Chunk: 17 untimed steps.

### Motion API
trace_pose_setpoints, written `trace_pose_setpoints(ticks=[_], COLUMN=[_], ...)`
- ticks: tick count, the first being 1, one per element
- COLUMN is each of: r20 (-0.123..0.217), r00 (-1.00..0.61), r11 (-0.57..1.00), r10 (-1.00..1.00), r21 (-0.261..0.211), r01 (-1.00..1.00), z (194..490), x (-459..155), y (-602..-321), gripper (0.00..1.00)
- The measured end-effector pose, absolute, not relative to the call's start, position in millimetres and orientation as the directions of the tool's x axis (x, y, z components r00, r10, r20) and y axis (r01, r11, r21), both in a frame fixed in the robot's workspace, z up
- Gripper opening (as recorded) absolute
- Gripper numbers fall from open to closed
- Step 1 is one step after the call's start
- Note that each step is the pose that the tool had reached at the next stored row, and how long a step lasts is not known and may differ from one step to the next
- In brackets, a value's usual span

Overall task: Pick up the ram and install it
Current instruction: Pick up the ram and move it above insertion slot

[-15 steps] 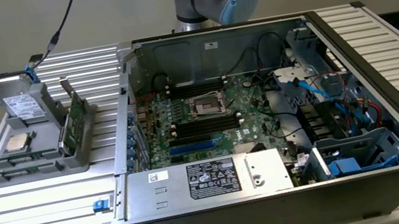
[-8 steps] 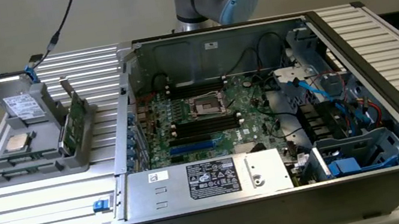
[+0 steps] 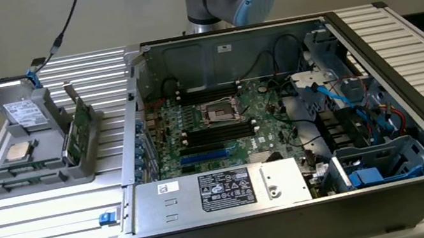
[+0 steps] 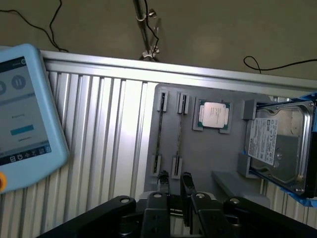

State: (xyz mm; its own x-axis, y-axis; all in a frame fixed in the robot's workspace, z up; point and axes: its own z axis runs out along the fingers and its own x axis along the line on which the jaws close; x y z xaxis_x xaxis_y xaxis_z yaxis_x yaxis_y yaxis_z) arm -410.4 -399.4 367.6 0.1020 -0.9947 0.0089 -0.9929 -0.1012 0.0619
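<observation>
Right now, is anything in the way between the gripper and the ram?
Nothing visible. The gripper hangs over the gray tray, with open air down to the ram standing edge-on in its holder. The processor and hard drive sit off to one side.

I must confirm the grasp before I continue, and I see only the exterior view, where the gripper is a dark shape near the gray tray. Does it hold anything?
Observer: No. In the wrist view the gripper is open, and bare tray shows between the fingers.
Operator: How many ram sticks stand in that tray?
Observer: Two, on edge, side by side: a first ram stick, and a second ram stick nearer the processor.
Operator: Toward which one does the gripper point?
Observer: The gap between the fingers lines up roughly with the end of the second ram stick.
</observation>
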Motion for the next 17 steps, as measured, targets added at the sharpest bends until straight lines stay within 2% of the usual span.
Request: trace_pose_setpoints(ticks=[1, 17], r20=[0.009, 0.009], r00=[0.102, 0.102], r11=[-0.101, -0.101], r10=[-0.995, -0.995], r21=[0.062, 0.062], r01=[-0.993, -0.993], z=[367.6, 343.1], x=[-410.5, -415.7], y=[-399.5, -401.2], gripper=[0.27, 0.27])
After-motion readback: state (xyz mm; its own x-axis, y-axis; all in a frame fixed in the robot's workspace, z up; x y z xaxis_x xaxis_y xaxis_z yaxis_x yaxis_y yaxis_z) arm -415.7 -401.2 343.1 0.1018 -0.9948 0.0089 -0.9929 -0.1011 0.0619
